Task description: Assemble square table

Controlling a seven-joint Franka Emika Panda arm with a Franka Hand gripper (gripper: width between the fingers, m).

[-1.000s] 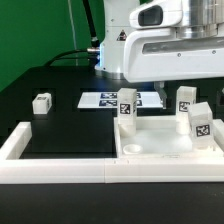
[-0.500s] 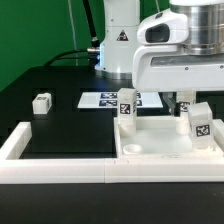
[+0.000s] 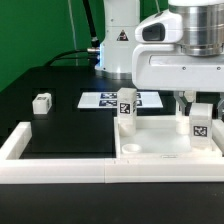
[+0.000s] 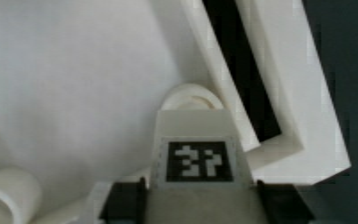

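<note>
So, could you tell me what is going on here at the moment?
The arm's gripper straddles a tagged leg inside the square table's top, near a corner socket; it is clamped. A second leg stands in the top toward the exterior view's left, and a loose leg sits apart on the black table.
</note>
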